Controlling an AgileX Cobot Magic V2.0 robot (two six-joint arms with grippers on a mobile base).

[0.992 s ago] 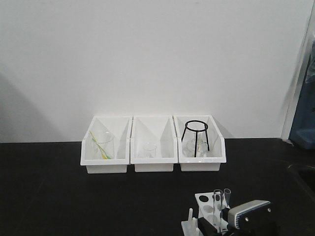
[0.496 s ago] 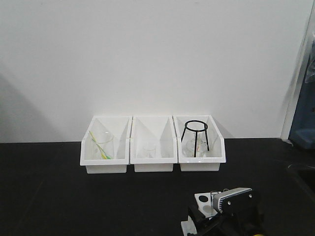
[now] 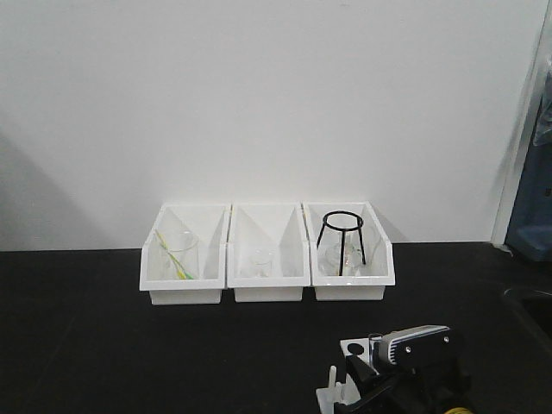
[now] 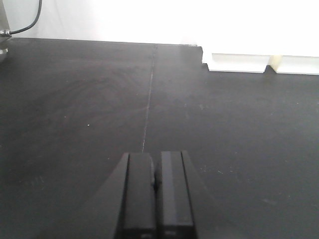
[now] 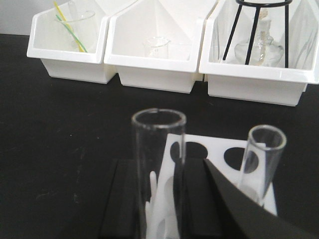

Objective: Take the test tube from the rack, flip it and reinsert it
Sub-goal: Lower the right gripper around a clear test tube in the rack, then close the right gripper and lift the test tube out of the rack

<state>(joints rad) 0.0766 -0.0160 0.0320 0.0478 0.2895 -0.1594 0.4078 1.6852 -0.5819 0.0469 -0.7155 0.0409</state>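
Treat the test tube (image 5: 158,134) as light, slick, fragile glass; grip mid-body, gently. Right tool (image 5: 160,199) straddles it; pinch cannot be confirmed. Left tool (image 4: 156,194) pressed together.

1. We see the right gripper (image 3: 373,379) has moved up and left from the bottom right corner onto the rack (image 3: 354,349).
2. Its grey camera housing (image 3: 414,345) now covers most of the rack's top plate, which was largely in view a second ago.
3. Two tubes stood clear then. In the front view only the rim of the test tube (image 3: 374,339) shows now, and the second tube (image 5: 261,159) is hidden behind the housing.
4. Over the last half second the housing shifted slightly right, and the white peg (image 3: 333,377) shows again.
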